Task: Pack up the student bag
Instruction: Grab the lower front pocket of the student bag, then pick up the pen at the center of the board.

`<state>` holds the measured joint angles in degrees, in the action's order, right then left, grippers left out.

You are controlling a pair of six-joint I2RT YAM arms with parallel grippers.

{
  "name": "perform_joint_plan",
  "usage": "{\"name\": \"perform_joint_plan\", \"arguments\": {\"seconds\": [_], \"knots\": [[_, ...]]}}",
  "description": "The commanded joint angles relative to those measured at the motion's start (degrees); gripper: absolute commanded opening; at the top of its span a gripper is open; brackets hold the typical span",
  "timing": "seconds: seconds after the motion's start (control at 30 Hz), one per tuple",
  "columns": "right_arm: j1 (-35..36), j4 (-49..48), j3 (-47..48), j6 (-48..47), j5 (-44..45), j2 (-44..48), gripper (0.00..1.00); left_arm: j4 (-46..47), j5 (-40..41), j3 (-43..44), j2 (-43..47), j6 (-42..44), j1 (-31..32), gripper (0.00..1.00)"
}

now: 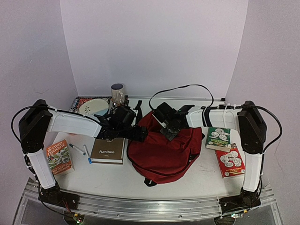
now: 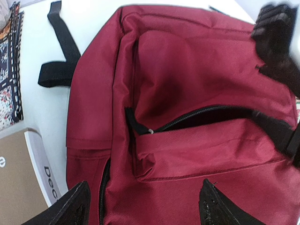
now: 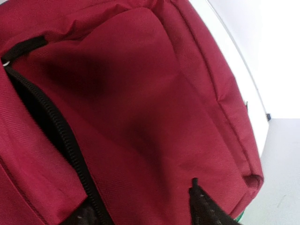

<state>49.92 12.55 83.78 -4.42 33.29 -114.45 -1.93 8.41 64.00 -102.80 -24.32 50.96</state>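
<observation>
Student bag (image 1: 164,150) lay mid-table (image 1: 201,180) between the arms, its front pocket (image 2: 201,115) unzipped; left gripper (image 2: 143,197) hovered at its left edge, jaws wide, probably to steady it; right gripper (image 3: 140,201) straddled the pocket's upper fabric, seemingly to spread the mouth; whether it gripped, I cannot tell.

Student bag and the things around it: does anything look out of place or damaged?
Nothing stands out. The student bag lies flat and shows no damage, its front pocket zip open. The Furniture book beside it lies flat; nothing is spilled.
</observation>
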Motion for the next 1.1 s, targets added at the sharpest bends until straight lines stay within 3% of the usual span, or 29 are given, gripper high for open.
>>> {"name": "perform_joint_plan", "arguments": {"seconds": [0.0, 0.17, 0.83, 1.07], "knots": [[0.1, 2.4, 2.7, -1.1, 3.0, -1.0, 0.37, 0.4, 1.1, -0.7, 2.8, -0.4, -0.1, 0.81], [0.2, 1.5, 2.9, -2.0, 0.9, 1.6, 0.00, -0.6, 1.8, -1.0, 3.7, -0.8, -0.1, 0.81], [3.7, -14.0, -5.2, -5.5, 2.4, 12.2, 0.00, -1.5, -4.0, 10.2, -5.4, 0.2, -2.8, 0.85], [4.3, -16.7, -6.4, 0.3, 5.5, 14.7, 0.00, -0.4, -3.9, 6.2, -3.6, -2.2, -2.7, 0.85]]}}
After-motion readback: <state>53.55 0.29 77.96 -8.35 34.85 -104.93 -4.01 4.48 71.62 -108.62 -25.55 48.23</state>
